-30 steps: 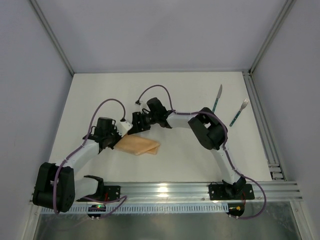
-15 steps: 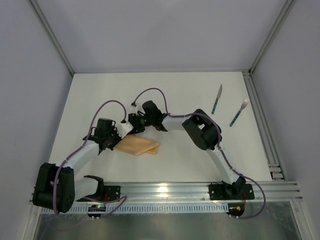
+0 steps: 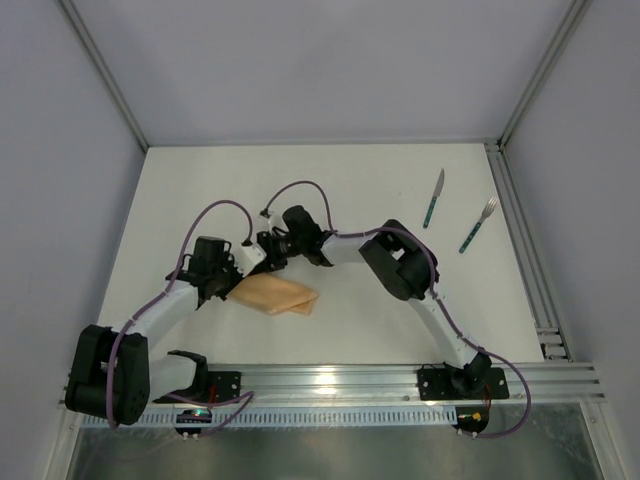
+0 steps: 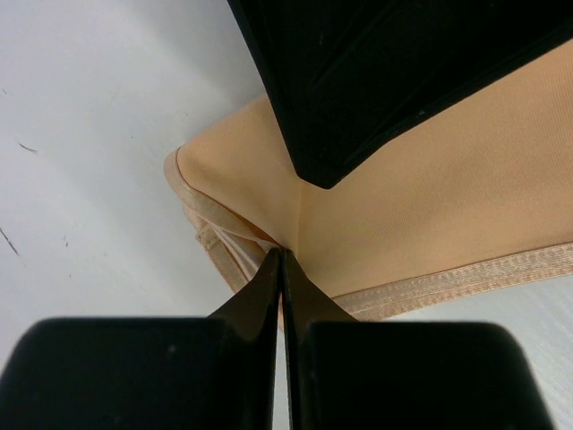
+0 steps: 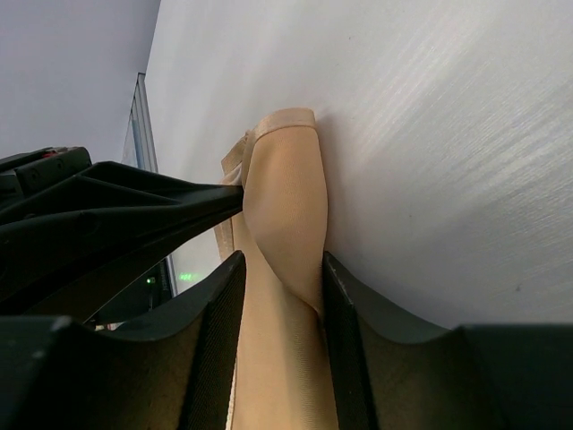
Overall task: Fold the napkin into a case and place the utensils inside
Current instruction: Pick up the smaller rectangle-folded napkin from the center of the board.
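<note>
The peach-orange napkin (image 3: pixel 278 297) lies folded into a thick, narrow bundle on the white table (image 3: pixel 200 190), left of centre and a little in front of the middle. The left gripper (image 4: pixel 282 260) comes at it low from the near left, its forearm slanting up from the base, and its fingers are pressed together on a hemmed corner of the cloth. The right arm bends back at its elbow and reaches leftward across the table, so the right gripper (image 5: pixel 282 264) meets the bundle from the far side, just beside the left one. Its fingers (image 5: pixel 224 305) stand apart on either side of a raised fold that fills the gap between them; whether they are clamping it I cannot tell. Bare table lies all around the bundle, with the walls well apart from it. At the far right, near the side rail (image 3: pixel 520 240), lie two utensils, one knife (image 3: pixel 433 198) and one fork (image 3: pixel 478 224), side by side without touching.
</note>
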You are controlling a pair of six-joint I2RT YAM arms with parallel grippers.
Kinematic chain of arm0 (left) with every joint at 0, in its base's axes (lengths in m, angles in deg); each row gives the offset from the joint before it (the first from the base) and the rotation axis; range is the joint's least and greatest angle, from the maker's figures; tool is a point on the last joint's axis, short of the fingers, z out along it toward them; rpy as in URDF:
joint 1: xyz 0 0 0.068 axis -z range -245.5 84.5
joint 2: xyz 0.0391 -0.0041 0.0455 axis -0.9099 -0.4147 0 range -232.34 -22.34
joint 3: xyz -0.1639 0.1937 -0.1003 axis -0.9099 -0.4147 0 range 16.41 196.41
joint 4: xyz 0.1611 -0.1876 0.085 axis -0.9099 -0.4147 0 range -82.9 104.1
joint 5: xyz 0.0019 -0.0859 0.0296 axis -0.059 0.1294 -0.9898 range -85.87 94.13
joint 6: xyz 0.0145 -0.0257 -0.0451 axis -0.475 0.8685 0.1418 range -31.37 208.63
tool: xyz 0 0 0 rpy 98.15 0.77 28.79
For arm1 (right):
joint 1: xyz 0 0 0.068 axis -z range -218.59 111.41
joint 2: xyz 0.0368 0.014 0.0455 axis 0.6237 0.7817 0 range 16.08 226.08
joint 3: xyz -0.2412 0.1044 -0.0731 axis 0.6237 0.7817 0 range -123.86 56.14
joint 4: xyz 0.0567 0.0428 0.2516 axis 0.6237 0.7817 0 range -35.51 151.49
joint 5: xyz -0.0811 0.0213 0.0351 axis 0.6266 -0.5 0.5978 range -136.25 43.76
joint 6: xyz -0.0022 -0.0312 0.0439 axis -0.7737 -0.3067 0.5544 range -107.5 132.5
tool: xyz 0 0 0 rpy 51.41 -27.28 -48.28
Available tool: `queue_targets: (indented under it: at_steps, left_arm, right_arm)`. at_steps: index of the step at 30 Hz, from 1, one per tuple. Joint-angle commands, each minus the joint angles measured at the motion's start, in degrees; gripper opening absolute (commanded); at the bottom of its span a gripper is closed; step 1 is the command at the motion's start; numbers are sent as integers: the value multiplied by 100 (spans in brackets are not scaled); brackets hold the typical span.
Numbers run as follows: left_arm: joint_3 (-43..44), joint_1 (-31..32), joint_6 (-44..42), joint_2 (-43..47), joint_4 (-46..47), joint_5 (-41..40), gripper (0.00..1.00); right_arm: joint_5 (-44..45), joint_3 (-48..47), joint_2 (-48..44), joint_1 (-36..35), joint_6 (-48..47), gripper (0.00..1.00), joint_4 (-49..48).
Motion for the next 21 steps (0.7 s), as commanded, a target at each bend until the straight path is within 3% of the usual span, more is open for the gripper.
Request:
queue_targets:
  at_steps: [1,5,8,11,14,15,18,21]
  left_arm:
    - [-78,-12,-79,-24,199,9,0]
    - [-87,-12,-79,11,217,9,0]
    - [-96,-12,-79,2,217,0,0]
    - [-104,-12,-70,20,243,-26,0]
    - [-61,-12,61,134,121,61,3]
    - [61,-12,114,178,24,96,11]
    - [465,-12,377,301,-475,246,23]
    - [983,-21,614,371,-1168,474,29]
  right_arm:
    - [176,49,418,-118,-81,43,702]
    - [159,-12,489,-136,-90,36,755]
    - [133,-12,454,-171,-151,25,772]
    - [185,93,314,-180,-195,4,693]
    - [360,242,68,-180,-318,4,676]
    - [431,278,-20,-180,-379,4,771]
    - [791,462,-441,-171,-643,4,1008]
    - [1265,603,-916,-154,-994,4,1413]
